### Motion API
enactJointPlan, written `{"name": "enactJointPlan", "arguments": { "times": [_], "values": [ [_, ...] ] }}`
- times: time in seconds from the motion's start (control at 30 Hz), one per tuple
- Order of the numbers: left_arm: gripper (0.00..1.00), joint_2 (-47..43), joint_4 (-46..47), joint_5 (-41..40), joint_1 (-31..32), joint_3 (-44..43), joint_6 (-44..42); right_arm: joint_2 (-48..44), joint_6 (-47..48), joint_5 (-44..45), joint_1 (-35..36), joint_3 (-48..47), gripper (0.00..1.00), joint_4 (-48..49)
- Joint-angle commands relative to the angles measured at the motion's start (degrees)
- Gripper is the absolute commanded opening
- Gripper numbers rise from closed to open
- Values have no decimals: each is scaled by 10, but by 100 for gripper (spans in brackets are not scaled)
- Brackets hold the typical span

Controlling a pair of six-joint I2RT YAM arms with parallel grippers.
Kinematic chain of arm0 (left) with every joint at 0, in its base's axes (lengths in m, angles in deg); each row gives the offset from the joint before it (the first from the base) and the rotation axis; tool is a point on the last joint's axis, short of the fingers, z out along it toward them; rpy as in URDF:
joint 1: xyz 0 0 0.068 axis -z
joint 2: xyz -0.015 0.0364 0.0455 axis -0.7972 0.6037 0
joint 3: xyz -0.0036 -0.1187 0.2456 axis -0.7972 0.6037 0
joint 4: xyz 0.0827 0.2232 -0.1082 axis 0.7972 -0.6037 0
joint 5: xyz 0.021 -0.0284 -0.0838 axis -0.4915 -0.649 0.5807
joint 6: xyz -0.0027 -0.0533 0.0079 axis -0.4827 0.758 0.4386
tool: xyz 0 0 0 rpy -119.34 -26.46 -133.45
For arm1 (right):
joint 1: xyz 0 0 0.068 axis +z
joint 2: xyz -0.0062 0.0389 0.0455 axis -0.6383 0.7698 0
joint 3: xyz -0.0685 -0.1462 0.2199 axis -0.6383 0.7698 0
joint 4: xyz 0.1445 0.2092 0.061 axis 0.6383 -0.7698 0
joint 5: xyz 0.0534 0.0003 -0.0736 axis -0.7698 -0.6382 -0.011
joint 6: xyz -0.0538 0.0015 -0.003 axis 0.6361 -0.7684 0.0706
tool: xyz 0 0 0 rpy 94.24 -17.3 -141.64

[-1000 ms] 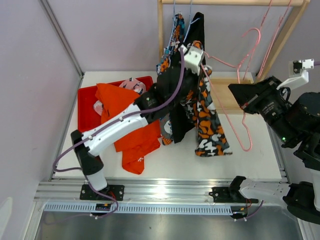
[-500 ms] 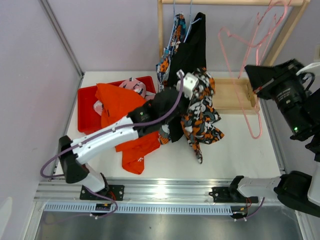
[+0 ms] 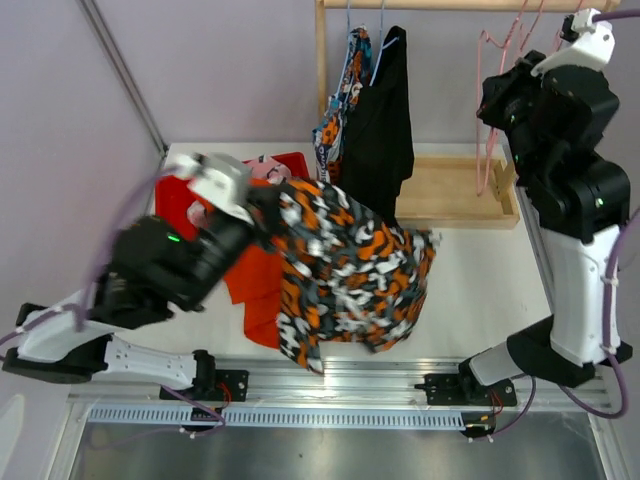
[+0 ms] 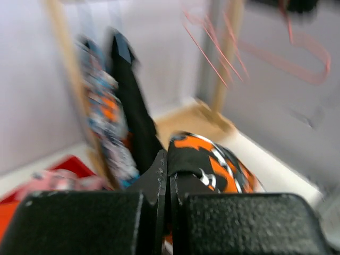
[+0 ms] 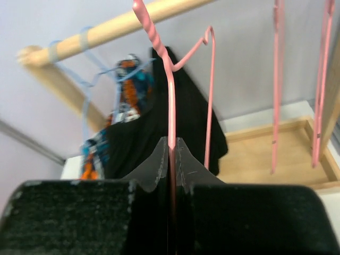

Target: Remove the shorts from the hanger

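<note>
Item: orange, black and white blotched fabric shorts (image 3: 350, 270), off the rail and held up spread wide above the white table (image 3: 480, 290), a little forward of the rack. The left gripper (image 4: 168, 162) is pinched tight on a fold of them. The right gripper (image 5: 171, 146), raised at the rail's right end, is clamped on the stem of a bare pink wire hanger (image 5: 170, 95). On the wooden rail (image 3: 450, 5) hang plain black shorts (image 3: 385, 130) and, just beside them on the left, blue shorts with orange and white print (image 3: 338, 105). The red plastic tray (image 3: 292, 160) holds plain orange shorts (image 3: 255, 300), which spill over its front edge, and pink printed shorts (image 3: 262, 166) at the back. A shallow wooden tray (image 3: 455, 195) sits under the rail. The left arm and the left wrist view are motion-blurred. From above, the left fingertips are hidden in the cloth, and the pink pair is mostly covered.
</note>
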Motion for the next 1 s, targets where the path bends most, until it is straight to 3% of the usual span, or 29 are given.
{"name": "enactJointPlan", "arguments": {
  "times": [0.0,0.13,0.27,0.37,0.4,0.47,0.5,0.53,0.6,0.97],
  "values": [
    [0,0,-13,-63,-70,-91,-123,23,-27,-149,-98,-8,0,31],
    [0,38,-70,38,-204,-204,-124,64,-36,-206,-159,-9,0,58],
    [0,81,-80,134,-313,-264,-125,103,-41,-238,-188,-26,0,77],
    [0,146,-105,204,-435,-334,-100,133,-40,-247,-196,-36,0,84],
    [0,162,-99,252,-503,-354,-89,144,-39,-248,-196,-36,0,90],
    [0,226,-136,320,-588,-402,-14,154,-37,-252,-199,-34,0,98],
    [0,261,-155,383,-661,-469,10,163,-34,-252,-200,-34,0,100],
    [0,328,-164,412,-690,-523,30,167,-33,-252,-201,-34,0,101],
    [0,373,-152,482,-737,-554,67,176,-28,-249,-202,-31,0,106],
    [0,545,-121,526,-805,-515,118,173,-27,-250,-207,52,0,159]
  ]
}}
